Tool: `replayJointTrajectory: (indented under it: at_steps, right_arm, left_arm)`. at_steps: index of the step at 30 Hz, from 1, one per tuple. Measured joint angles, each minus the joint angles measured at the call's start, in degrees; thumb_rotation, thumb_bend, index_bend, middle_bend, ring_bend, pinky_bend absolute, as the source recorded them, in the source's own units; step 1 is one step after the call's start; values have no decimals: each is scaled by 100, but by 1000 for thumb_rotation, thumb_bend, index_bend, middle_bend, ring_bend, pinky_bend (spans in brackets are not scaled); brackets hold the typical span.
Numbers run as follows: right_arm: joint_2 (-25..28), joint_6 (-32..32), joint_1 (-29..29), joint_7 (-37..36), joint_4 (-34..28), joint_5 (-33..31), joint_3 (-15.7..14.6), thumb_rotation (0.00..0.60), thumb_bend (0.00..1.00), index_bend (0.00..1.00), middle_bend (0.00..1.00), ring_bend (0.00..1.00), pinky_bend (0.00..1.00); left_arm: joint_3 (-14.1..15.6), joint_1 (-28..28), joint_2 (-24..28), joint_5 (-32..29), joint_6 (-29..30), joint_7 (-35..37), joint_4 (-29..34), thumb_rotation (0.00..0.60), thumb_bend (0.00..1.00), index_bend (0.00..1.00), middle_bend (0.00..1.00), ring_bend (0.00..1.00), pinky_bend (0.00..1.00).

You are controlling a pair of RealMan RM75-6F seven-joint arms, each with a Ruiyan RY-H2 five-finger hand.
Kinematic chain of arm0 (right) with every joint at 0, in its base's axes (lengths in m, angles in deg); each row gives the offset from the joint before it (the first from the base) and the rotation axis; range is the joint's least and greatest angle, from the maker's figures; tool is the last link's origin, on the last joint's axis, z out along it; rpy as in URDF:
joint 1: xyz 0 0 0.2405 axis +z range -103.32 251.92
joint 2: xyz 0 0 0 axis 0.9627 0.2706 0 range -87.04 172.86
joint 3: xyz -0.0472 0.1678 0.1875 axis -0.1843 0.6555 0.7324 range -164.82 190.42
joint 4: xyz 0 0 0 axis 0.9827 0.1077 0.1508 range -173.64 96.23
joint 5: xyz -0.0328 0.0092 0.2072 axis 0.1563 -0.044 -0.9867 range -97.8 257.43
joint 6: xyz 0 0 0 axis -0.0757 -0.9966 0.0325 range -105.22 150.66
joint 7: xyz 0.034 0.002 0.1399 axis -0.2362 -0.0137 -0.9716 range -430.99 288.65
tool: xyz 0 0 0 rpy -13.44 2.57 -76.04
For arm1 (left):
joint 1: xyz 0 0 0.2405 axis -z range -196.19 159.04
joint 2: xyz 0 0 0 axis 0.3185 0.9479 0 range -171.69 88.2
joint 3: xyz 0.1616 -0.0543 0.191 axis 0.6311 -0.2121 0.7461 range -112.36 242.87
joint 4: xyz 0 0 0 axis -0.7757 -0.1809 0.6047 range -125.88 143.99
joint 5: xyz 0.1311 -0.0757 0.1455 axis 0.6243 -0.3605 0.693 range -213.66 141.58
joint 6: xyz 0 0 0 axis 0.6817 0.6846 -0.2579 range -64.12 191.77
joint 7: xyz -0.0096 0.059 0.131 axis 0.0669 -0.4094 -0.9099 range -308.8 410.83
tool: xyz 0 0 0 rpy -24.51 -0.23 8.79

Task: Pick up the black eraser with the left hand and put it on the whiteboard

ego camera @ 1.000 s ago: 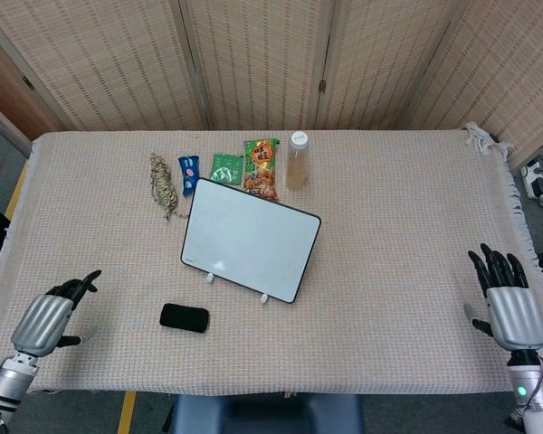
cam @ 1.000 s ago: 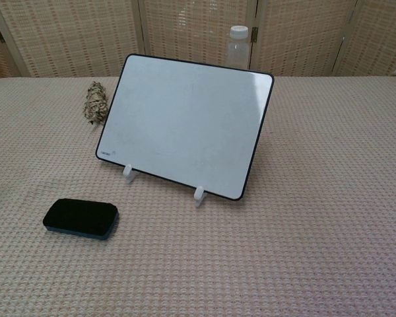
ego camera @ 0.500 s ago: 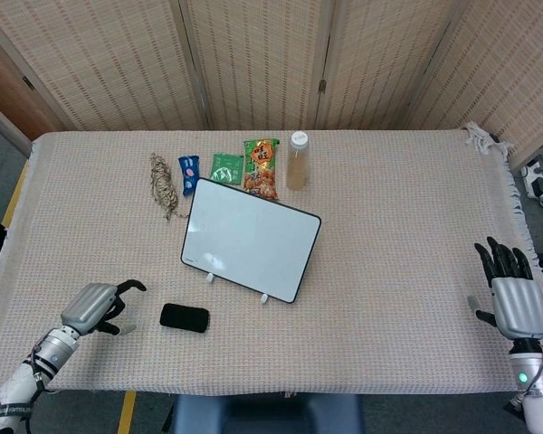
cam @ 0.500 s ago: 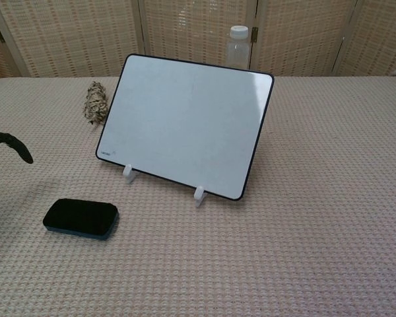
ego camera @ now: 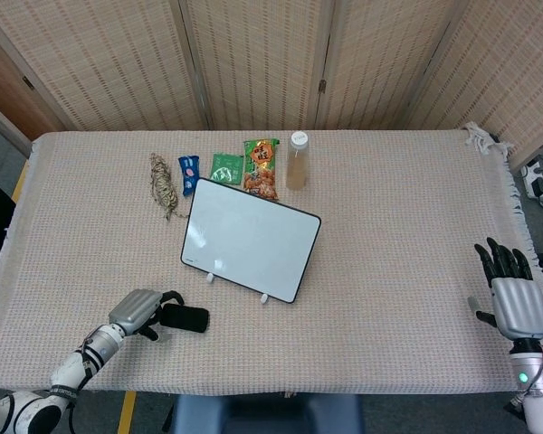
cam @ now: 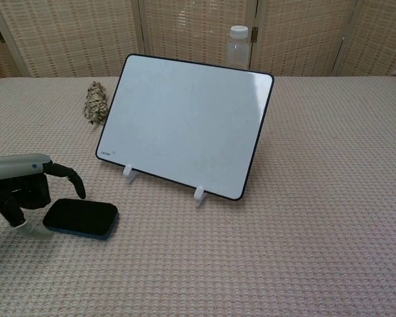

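The black eraser (ego camera: pixel 185 318) (cam: pixel 80 218) lies flat on the woven tablecloth, in front of the whiteboard's left corner. The whiteboard (ego camera: pixel 250 238) (cam: pixel 188 122) leans back on two small white feet at the table's middle. My left hand (ego camera: pixel 139 312) (cam: pixel 25 188) hovers right at the eraser's left end, its fingers (cam: pixel 68 177) and thumb curved at that end; whether they touch the eraser is unclear. My right hand (ego camera: pixel 510 297) hovers near the table's right edge, fingers spread, holding nothing.
Behind the whiteboard stand a plastic bottle (ego camera: pixel 297 160) (cam: pixel 237 45), an orange snack bag (ego camera: pixel 261 169), a green packet (ego camera: pixel 225 168), a blue packet (ego camera: pixel 189 174) and a bundle of twine (ego camera: pixel 164 183) (cam: pixel 96 102). Folding screens close off the back.
My left hand has swept right from the table's left edge up to the eraser's left end. The right hand has moved slightly forward and to the right. The eraser has not moved.
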Motion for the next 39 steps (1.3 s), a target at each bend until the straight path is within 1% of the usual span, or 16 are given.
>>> replayJointTrajectory:
  at_steps: [5,12,18,20,23,25,28,31,34,39]
  right_arm:
    - [25,-8,-2,-34,-10,7,-12,600,336,0,0,0,0]
    - [36,-38,-6,-35,-24,-3,-13,600,335,0,0,0,0]
    - [39,-88,-21,-39,-38,6,-15,600,335,0,0,0,0]
    - [42,-104,-27,-43,-44,18,-21,600,334,0,0,0,0]
    - [48,-111,-29,-55,-45,21,-24,600,335,0,0,0,0]
    - [51,-113,-28,-59,-45,26,-26,600,335,0,0,0,0]
    - [54,-113,-27,-60,-46,28,-31,600,335,0,0,0,0]
    - [51,-115,-26,-58,-45,24,-31,600,335,0,0,0,0]
    - [48,-117,-24,-58,-46,15,-27,600,336,0,0,0,0]
    - [52,-79,-10,-79,-37,-70,6,600,335,0,0,0,0]
  left_arm:
    - [-55,71,-210,-222,55,-155,-110,600,244,391,1000,993,1000]
    - [-112,77,-476,-234,250,-137,-357,600,249,496,1000,995,1000]
    - [-62,170,-498,-112,106,-56,-430,600,256,477,1000,995,1000]
    - [-49,203,-514,-110,69,-62,-462,600,258,485,1000,995,1000]
    - [-59,202,-540,-106,119,-57,-475,600,290,530,1000,995,1000]
    - [-78,182,-561,-91,213,-40,-478,600,331,564,1000,997,1000]
    - [-129,117,-609,-42,474,0,-482,600,391,609,1000,1000,1000]
    - [-214,23,-705,17,876,1,-529,600,442,632,1000,1000,1000]
    - [-352,-83,-893,98,1401,28,-671,600,448,628,1000,1000,1000]
    - [-645,-185,-1361,389,2267,270,-1257,600,448,626,1000,1000,1000]
